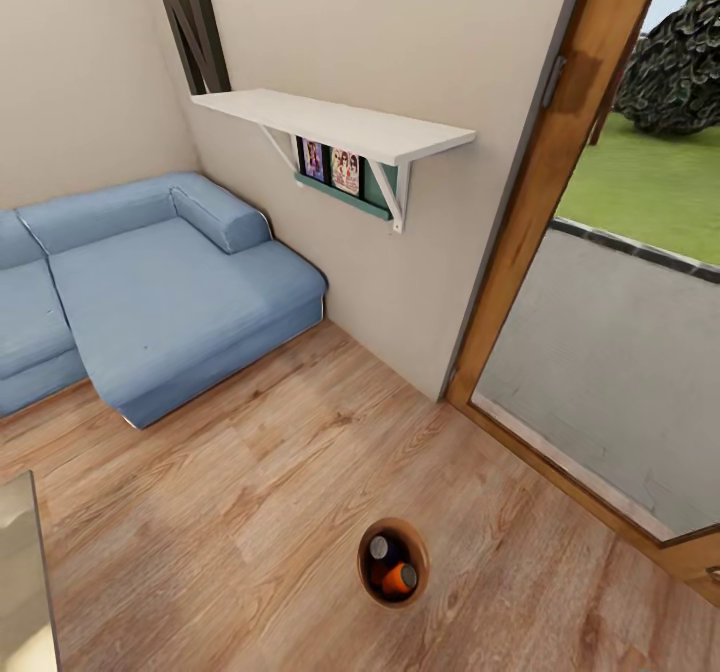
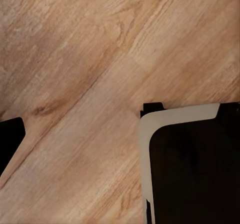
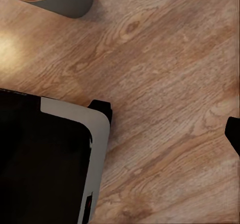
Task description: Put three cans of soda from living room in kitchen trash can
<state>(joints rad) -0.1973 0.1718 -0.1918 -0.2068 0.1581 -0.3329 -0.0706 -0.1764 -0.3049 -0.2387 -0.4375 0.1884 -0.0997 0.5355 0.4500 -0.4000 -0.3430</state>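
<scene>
head view: your bin (image 1: 393, 562) stood on the wood floor (image 1: 250, 512) near the blue sofa (image 1: 150, 292), holding an orange can and a dark one with a grey top. left wrist view: floor and dark robot body; finger spread could not be told. right wrist view: bin (image 3: 65, 1) on the floor; fingers likewise unclear.

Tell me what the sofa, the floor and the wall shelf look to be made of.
The sofa looks like soft blue fabric: matte, with rounded padded edges and seams. The floor looks like light wood planks with a slight sheen: grain streaks and plank joints show. The wall shelf looks like white-painted board on white brackets; wood or metal beneath is unclear.
</scene>
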